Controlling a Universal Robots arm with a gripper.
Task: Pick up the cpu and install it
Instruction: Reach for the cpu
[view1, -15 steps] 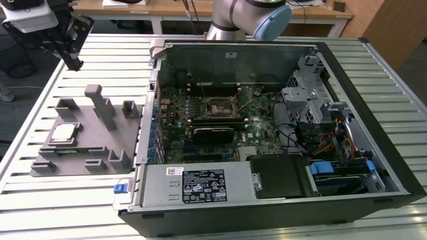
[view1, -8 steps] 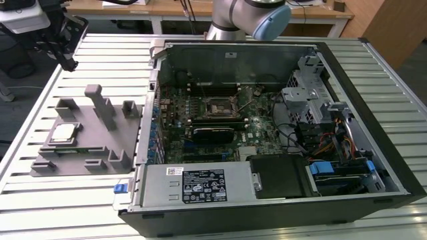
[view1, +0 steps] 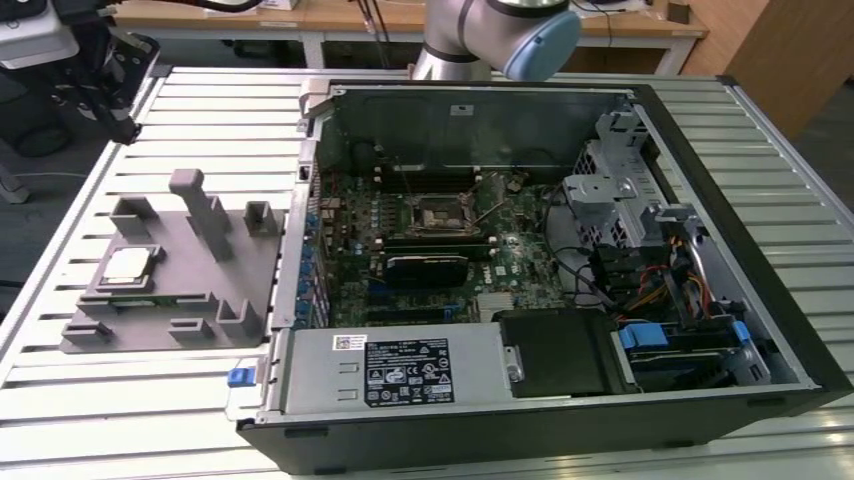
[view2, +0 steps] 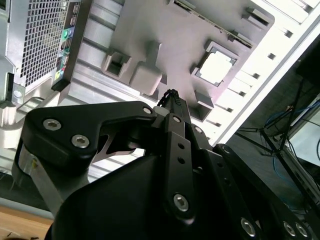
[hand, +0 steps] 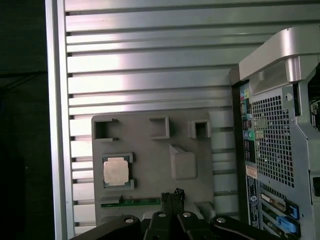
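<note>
Claw: in both wrist views the claw (hand: 172, 194) hangs above the grey holder (hand: 150, 165). Its fingertips look pressed together and have hold of nothing.
Cpu: the cpu (hand: 116, 170) lies flat in a framed recess of the holder, pale metal top up. It is off to one side of the claw tips and apart from them.
Why it sits so: the recess likely fixes the chip's place and leaves its top free for a reach from above.
Memory stick: a thin green memory stick (hand: 132, 202) lies in a slot just beside the cpu's recess.
Computer case: the computer case (view1: 467, 110) lies on its side on the slatted table (view1: 174, 400) with its cover off, so the board faces up.
Socket: the square black socket (view1: 441, 213) sits mid-board, well apart from the cpu.
Exterior view adds: the inside of the case, the socket, and part of the arm (view1: 487, 30) behind the case.
Wrist views add: the claw itself, its position relative to the cpu, and the case's rear grille and ports.
</note>
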